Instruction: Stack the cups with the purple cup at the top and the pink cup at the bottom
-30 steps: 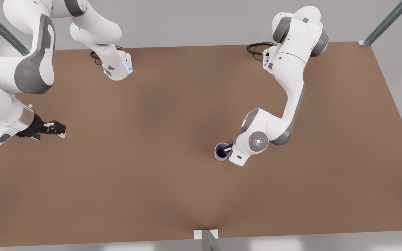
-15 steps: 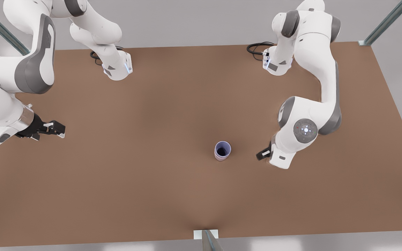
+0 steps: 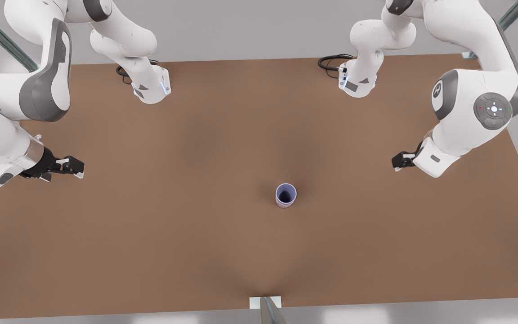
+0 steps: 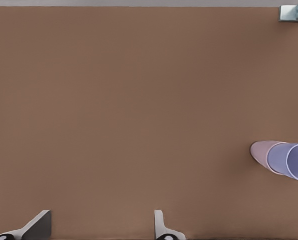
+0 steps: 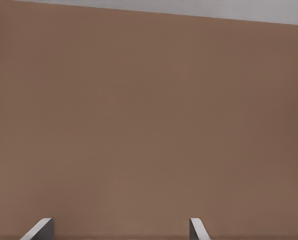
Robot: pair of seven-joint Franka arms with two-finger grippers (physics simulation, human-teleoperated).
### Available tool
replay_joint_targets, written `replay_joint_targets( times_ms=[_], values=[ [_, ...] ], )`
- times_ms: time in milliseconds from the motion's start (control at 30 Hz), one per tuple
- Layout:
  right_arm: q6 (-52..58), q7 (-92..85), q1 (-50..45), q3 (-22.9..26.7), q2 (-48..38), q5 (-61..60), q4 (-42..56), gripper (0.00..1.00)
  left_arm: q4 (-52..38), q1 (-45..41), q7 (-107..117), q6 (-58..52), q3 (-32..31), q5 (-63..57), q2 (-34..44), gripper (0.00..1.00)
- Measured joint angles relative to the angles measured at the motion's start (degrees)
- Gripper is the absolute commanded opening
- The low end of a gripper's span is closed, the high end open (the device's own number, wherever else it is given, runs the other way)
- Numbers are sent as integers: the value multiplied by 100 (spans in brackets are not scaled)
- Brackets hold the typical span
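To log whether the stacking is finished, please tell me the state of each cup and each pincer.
Pink cup: upright on the table, holding the purple cup.
Purple cup: upright, nested in the pink cup.
Left pincer: open, empty, at the front view's right.
Right pincer: open, empty, at the front view's left.

Purple cup [image 4: 295, 161] is cut by the left wrist view's frame edge, so its far rim is lost; it sits inside the pink cup [image 4: 261, 152], hiding most of that cup's wall. From the front view, only a thin pink sliver shows under the purple rim. Both wrist views crop the fingers [image 5: 39, 228] to bare tips.
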State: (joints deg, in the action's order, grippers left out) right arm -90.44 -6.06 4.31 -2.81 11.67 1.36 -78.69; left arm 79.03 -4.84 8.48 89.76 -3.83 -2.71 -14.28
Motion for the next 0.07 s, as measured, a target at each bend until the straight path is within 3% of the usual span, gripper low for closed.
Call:
replay_joint_targets(
  times_ms=[67],
  values=[
    [-1, 0, 0, 0, 0, 0, 0, 100, 124, -1, -265, 93, -2, -9, -17, 100]
  ],
)
